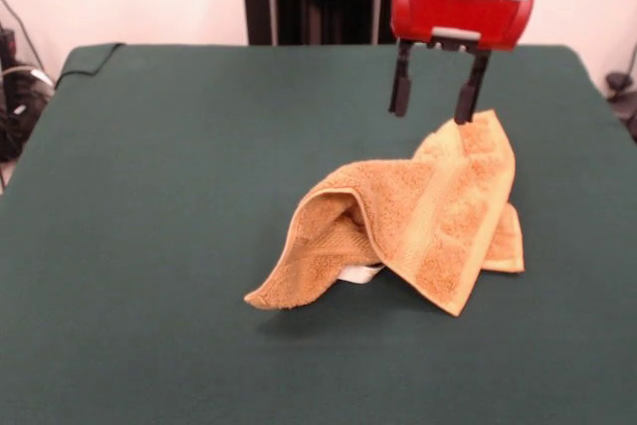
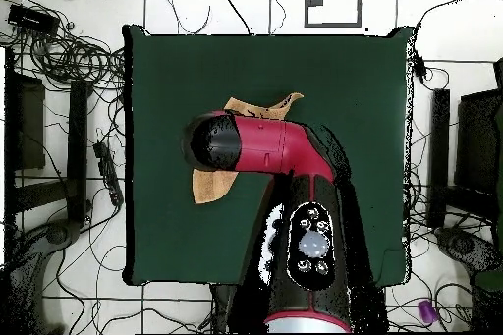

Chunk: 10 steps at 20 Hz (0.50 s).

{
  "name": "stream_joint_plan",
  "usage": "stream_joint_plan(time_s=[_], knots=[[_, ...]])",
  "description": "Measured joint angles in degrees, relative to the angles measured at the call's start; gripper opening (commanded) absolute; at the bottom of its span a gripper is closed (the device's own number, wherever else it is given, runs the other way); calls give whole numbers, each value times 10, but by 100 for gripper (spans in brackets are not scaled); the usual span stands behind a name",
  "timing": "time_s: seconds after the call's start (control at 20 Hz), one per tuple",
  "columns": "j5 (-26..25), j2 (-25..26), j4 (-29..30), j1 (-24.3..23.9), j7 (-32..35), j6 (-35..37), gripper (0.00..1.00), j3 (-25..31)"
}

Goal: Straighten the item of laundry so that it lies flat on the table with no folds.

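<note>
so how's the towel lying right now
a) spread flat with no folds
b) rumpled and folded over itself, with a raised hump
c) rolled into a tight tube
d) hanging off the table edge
b: in the front view the towel is folded over itself with a raised hump in the middle, well inside the green table, and the open gripper hovers well above the towel.

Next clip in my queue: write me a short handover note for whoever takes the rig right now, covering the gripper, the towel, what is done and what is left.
Gripper: open, holding nothing, poised in the air above the towel; both fingertips are well clear of it.
Towel: crumpled near the middle of the table, folded over itself with a hump; a white tag peeks out underneath. In the overhead view the arm covers most of it.
Done: nothing visibly flattened.
Left: grip a corner, pull the folds open, spread it flat.
</note>
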Motion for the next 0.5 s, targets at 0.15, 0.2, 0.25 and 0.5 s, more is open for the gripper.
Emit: stream_joint_plan(time_s=[0.15,0.2,0.25,0.5], knots=[[0,4,-3,0,0,-2,100,0],[0,6,-4,0,0,-4,100,0],[0,8,-6,0,0,-7,100,0],[-1,16,-14,0,0,-14,100,0]])
